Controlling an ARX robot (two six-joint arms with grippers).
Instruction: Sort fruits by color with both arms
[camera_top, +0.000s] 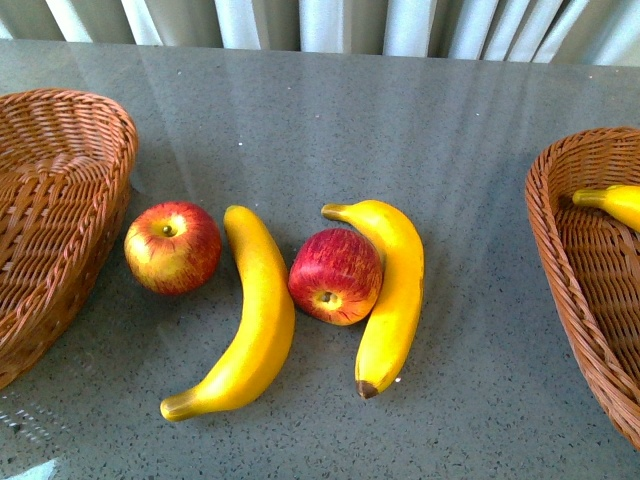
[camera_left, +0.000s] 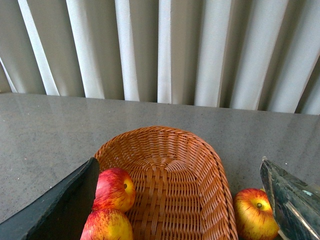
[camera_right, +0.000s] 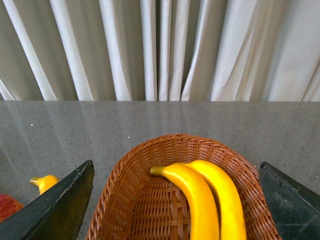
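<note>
On the table lie two red apples, one on the left (camera_top: 172, 247) and one in the middle (camera_top: 335, 276), and two yellow bananas (camera_top: 250, 320) (camera_top: 392, 290). The middle apple touches the right banana. My left gripper (camera_left: 178, 167) is open above the left basket (camera_left: 200, 150), which holds two apples (camera_left: 114, 189) (camera_left: 107, 226). The left table apple (camera_left: 256, 212) lies just outside it. My right gripper (camera_right: 176, 165) is open above the right basket (camera_right: 125, 170), which holds two bananas (camera_right: 192, 200) (camera_right: 225, 200). Neither gripper shows in the front view.
The wicker baskets stand at the table's left edge (camera_top: 60, 200) and right edge (camera_top: 560, 260). A banana tip (camera_top: 610, 202) shows in the right one. White curtains (camera_top: 320, 25) hang behind the grey table (camera_top: 350, 120).
</note>
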